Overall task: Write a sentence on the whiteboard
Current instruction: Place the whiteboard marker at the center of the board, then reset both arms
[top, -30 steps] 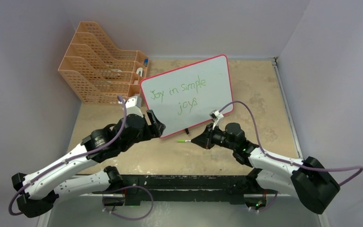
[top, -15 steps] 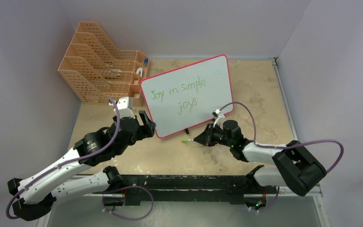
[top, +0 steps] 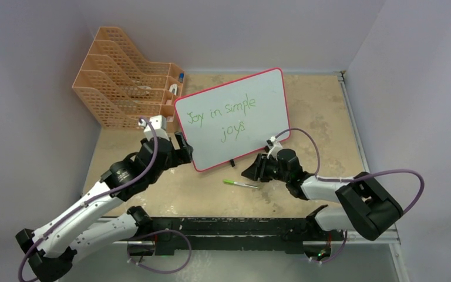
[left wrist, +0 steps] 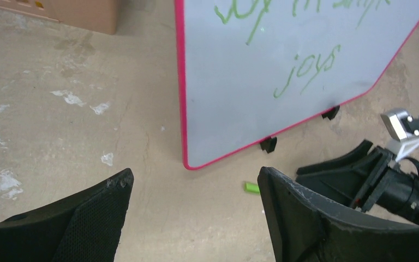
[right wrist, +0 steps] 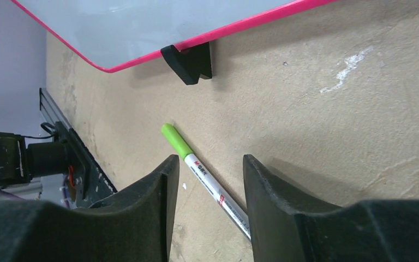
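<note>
Orange trays (top: 123,88) left of whiteboard (top: 258,97); small blue-tipped and white items at their front ends, too small to identify. Whiteboard stands on table (top: 323,123), sentence (top: 223,114) "Joy in simple joys" in green. Left hand (top: 182,151) spread wide at whiteboard's lower-left corner, empty. Right hand (top: 250,172) released, just below whiteboard; marker (top: 239,184) lies on table between its fingers, ungripped.

The whiteboard (top: 264,126) is shown white, framed in pink-red, and the sentence (top: 222,111) is written in green. The marker (top: 239,184) is capped in lime green. The trays (top: 120,88) are latticed orange, and the worktop (top: 323,117) is mottled beige.
</note>
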Controlling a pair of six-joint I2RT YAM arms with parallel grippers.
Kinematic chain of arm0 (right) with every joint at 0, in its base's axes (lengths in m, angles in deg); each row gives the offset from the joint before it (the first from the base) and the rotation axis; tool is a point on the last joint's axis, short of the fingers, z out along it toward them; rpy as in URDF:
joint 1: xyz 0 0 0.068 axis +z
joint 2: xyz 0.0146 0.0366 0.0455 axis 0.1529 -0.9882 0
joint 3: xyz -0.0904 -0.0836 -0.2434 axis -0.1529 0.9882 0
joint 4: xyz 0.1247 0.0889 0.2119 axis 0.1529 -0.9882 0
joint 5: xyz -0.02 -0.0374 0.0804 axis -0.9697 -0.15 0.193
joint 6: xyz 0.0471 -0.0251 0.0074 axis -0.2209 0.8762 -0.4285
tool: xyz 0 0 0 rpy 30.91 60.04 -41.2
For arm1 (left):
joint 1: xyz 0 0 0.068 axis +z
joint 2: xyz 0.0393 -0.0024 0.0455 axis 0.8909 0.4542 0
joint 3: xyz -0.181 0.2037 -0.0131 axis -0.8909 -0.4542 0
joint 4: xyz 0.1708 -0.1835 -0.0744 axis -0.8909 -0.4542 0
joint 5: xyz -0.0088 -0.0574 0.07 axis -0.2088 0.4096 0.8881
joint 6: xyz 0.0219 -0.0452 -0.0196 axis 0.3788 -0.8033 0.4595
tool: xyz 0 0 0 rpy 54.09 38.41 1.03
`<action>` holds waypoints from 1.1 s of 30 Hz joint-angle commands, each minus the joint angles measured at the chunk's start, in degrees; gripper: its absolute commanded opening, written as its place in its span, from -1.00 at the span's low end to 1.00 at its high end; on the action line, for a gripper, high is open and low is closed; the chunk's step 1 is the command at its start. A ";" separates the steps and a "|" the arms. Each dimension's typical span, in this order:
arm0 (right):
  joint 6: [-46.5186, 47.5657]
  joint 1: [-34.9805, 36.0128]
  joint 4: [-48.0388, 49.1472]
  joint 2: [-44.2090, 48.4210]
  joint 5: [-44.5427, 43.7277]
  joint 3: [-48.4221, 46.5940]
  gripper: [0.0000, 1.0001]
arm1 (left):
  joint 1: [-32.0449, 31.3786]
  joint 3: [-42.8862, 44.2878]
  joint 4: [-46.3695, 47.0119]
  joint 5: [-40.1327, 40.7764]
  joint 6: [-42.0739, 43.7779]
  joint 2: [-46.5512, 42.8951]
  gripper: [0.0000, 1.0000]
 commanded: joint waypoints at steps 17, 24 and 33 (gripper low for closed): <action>9.27 -0.34 -34.50 37.06 -39.17 -15.99 0.97 | 11.82 -1.25 1.11 -0.92 12.01 -15.65 0.81; 13.97 -0.33 -40.91 43.01 -52.10 -25.06 0.98 | 11.89 -2.34 1.34 2.82 15.70 -24.23 0.83; 15.03 -0.25 -42.48 48.19 -60.32 -27.36 0.98 | 11.83 -6.05 3.11 5.36 17.38 -31.89 0.84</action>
